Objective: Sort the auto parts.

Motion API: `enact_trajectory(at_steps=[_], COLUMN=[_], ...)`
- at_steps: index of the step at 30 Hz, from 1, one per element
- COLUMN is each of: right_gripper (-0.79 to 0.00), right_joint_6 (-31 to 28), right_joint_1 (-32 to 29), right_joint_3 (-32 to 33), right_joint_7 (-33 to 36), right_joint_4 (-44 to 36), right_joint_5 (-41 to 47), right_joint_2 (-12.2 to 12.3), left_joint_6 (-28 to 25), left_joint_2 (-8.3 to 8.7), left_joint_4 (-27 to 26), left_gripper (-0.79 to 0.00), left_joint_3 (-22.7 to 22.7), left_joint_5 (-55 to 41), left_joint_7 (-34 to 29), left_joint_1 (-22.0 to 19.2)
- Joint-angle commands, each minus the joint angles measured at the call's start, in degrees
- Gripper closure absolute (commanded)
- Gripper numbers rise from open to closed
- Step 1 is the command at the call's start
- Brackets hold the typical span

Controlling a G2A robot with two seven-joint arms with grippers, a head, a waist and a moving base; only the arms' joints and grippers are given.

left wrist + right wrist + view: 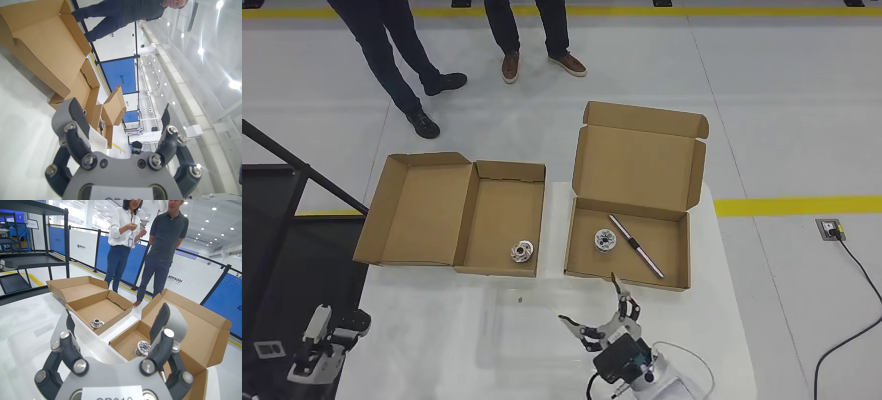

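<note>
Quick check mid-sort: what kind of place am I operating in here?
Probably a factory floor or industrial demo hall: yellow floor lines, blue and white partition panels, a black metal rack, and a high ceiling with rows of lights.

left hand (121, 111): fingers wide apart | right hand (117, 313): fingers wide apart, pointing forward
</note>
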Motion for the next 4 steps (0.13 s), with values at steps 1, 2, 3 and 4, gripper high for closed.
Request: enact_trajectory(at_steps=[1, 2, 3, 4], right_gripper=[-0.785, -0.785, -0.785, -0.785], right_joint_6=[0.00, -0.01, -0.01, -0.01], right_joint_1=[0.00, 0.01, 0.02, 0.02], right_joint_3=[0.00, -0.02, -0.03, -0.03], right_joint_7=[0.00, 0.04, 0.05, 0.05], right_joint_4=[0.00, 0.01, 0.02, 0.02], right_joint_5=[0.00, -0.04, -0.05, -0.05], right_joint_2=[0.00, 0.00, -0.01, -0.01], left_joint_6=[0.00, 0.02, 0.04, 0.04], left_joint_2=[0.00, 0.00, 0.01, 0.01], left_joint_4=[0.00, 0.00, 0.01, 0.01], left_gripper=[-0.785, -0.785, -0.785, -0.785], left_joint_3=[0.00, -0.01, -0.02, -0.02], left_joint_5=[0.00, 0.00, 0.00, 0.00], left_joint_7=[0.00, -0.01, -0.02, -0.02], left_joint_1=[0.00, -0.01, -0.03, -0.03])
